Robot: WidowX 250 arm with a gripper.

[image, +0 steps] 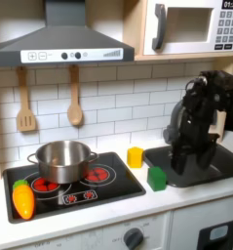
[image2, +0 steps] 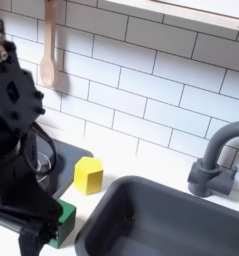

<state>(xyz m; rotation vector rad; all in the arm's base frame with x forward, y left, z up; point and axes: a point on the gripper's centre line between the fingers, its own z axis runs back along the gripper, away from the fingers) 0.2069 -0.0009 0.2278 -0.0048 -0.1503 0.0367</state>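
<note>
The gripper (image: 175,168) is hanging low beside the green block (image: 157,178), which is lying on the counter between stove (image: 89,190) and sink (image: 201,161). Nothing is being held yet; the jaws are wide open.

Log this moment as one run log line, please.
gripper: low in front of counter, jaws wide open | nearest: green block on counter | yellow block behind it | pot on stove
</note>
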